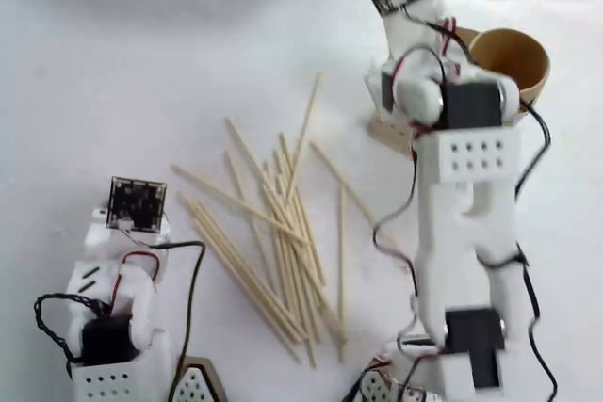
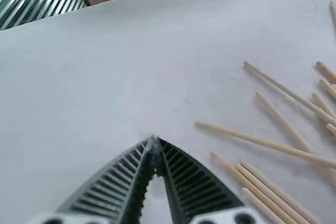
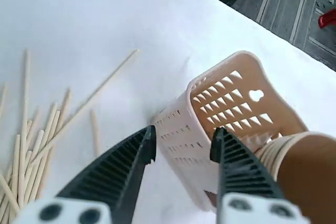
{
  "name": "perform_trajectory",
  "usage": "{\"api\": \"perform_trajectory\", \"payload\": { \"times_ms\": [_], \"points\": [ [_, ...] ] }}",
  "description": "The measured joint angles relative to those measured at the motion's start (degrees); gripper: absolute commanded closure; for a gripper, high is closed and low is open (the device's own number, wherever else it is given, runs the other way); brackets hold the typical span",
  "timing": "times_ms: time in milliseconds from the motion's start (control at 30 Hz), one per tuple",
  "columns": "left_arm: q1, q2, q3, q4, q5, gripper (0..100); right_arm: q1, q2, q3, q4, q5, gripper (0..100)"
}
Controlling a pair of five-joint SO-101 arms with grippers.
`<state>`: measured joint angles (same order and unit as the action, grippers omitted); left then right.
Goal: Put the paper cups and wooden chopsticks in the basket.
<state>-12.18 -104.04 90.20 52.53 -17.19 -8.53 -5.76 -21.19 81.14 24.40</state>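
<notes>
Several wooden chopsticks (image 1: 283, 242) lie scattered on the white table between the two arms. The pale pink basket (image 3: 236, 93) stands at the far right, its edge (image 1: 386, 129) showing under the right arm. Tan paper cups (image 3: 310, 177) are stacked at the basket's open side, seemingly inside it, and one cup's mouth (image 1: 513, 58) shows beside the arm. My right gripper (image 3: 184, 136) is open, its jaws astride the basket's perforated wall. My left gripper (image 2: 155, 141) is shut and holds nothing, low over bare table, with chopstick ends (image 2: 273, 142) beside it.
The left arm (image 1: 122, 280) sits at the near left corner with a cable looped beside it. The right arm (image 1: 466, 233) stretches from the near edge to the far side. Bare white table spreads at the far left. Dark floor lies beyond the far edge.
</notes>
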Motion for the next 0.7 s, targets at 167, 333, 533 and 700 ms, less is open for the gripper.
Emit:
{"api": "perform_trajectory", "payload": {
  "times_ms": [167, 333, 533, 700],
  "points": [
    [0.00, 0.00, 0.00, -0.09, 0.00, 98, 0.00, 12.75, -14.51, 3.60, 0.00, 80.9],
    [0.00, 0.00, 0.00, -0.09, 0.00, 98, 0.09, 23.38, -25.49, 8.44, 0.00, 81.0],
    [0.00, 0.00, 0.00, -0.09, 0.00, 98, 0.09, 32.79, -33.93, 12.22, 0.00, 82.4],
    [0.00, 0.00, 0.00, -0.09, 0.00, 98, 0.18, 37.45, -35.96, 13.36, 0.00, 98.0]
  ]
}}
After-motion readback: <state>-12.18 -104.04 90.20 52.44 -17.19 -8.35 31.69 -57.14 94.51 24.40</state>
